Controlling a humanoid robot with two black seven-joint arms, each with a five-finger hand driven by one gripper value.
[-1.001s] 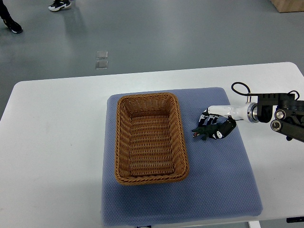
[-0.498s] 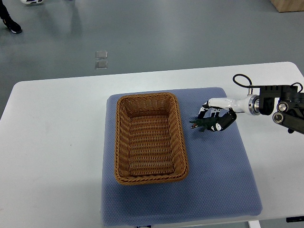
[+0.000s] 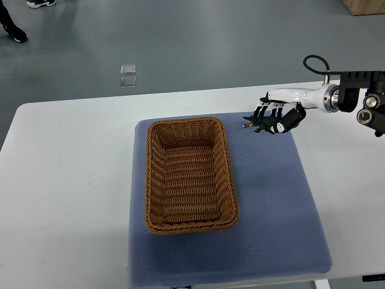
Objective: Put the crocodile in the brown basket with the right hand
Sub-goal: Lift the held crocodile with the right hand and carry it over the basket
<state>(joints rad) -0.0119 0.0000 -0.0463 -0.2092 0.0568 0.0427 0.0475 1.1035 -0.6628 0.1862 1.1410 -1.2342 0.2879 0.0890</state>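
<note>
Right hand [image 3: 281, 118] has risen and drawn back toward the far edge of the mat [image 3: 271, 198] since half a second ago; it was low over the mat beside the basket [image 3: 189, 174]. Fingers [image 3: 293, 118] closed on the crocodile [image 3: 260, 124]. Judgement: grasp secure, lift done, carry to basket not yet begun. Crocodile sits under the fingers, snout poking out toward the basket. Basket lies left of and nearer than the fingers, apart from them. Left hand out of view.
</note>
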